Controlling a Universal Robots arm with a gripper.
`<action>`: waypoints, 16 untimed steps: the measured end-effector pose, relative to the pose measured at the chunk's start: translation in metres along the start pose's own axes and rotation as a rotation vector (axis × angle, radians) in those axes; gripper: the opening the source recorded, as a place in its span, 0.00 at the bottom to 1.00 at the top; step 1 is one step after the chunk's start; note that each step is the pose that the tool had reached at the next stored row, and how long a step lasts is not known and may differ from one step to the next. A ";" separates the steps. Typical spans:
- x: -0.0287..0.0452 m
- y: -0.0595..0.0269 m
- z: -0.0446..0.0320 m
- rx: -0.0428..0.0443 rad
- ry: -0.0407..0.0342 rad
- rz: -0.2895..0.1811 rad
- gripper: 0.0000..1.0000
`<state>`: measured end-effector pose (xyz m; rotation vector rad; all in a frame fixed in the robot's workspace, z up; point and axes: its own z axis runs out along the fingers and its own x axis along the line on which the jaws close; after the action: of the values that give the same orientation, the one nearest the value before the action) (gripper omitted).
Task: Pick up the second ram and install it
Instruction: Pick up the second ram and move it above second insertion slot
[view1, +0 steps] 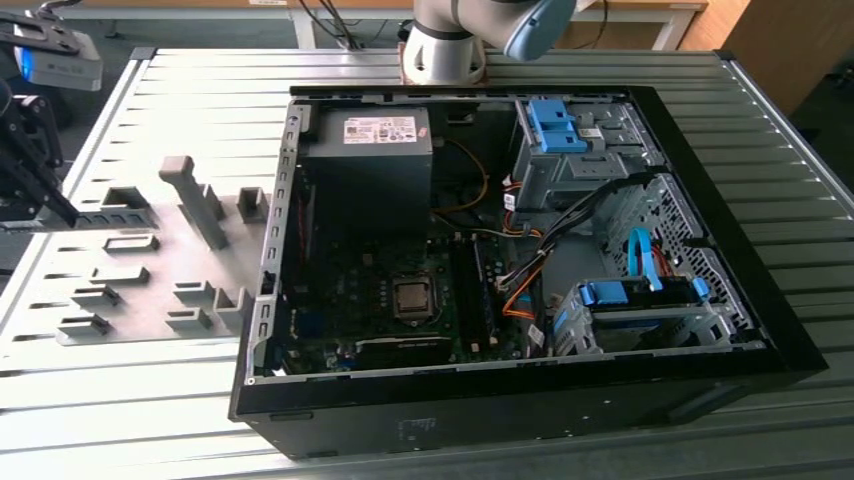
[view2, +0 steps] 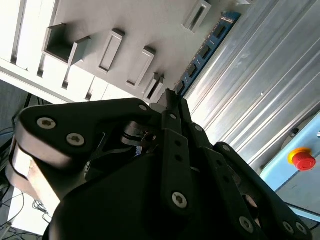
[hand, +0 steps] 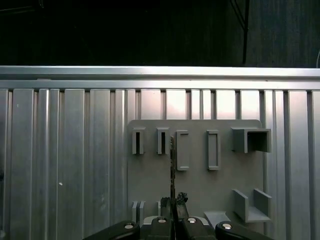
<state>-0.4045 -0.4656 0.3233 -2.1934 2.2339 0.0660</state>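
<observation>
A: Aluminium ribs are seen all across the table. What is carried on it?

B: An open case is laid at the centre and right of the exterior view, with blue clips and a board inside. A grey plate with blocks is laid just beside the case, at the exterior view's left. The arm's base is seen at the top centre of that frame.

A: Where is the tool found?

B: The tool is seen at the exterior view's left edge, in the upper half of the frame. It is placed over the plate's left part and well apart from the case.

A: And its state?

B: It is clenched on the ram. In both wrist views the black fingers are pressed against the stick's flat sides.

A: How is the ram held?

B: It is seen running out from between the fingertips, over the plate. In the second wrist view its row of black chips is shown. In the first wrist view it is met edge-on, as a thin dark line. The plate is not touched by it.
</observation>
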 end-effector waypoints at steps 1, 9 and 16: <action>-0.0001 0.0000 -0.0012 0.0000 0.0001 0.000 0.14; -0.0007 0.0002 -0.0091 0.0000 0.0001 0.000 0.14; -0.0011 0.0004 -0.0155 -0.0001 0.0001 0.000 0.14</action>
<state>-0.4045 -0.4651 0.3388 -2.1935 2.2340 0.0660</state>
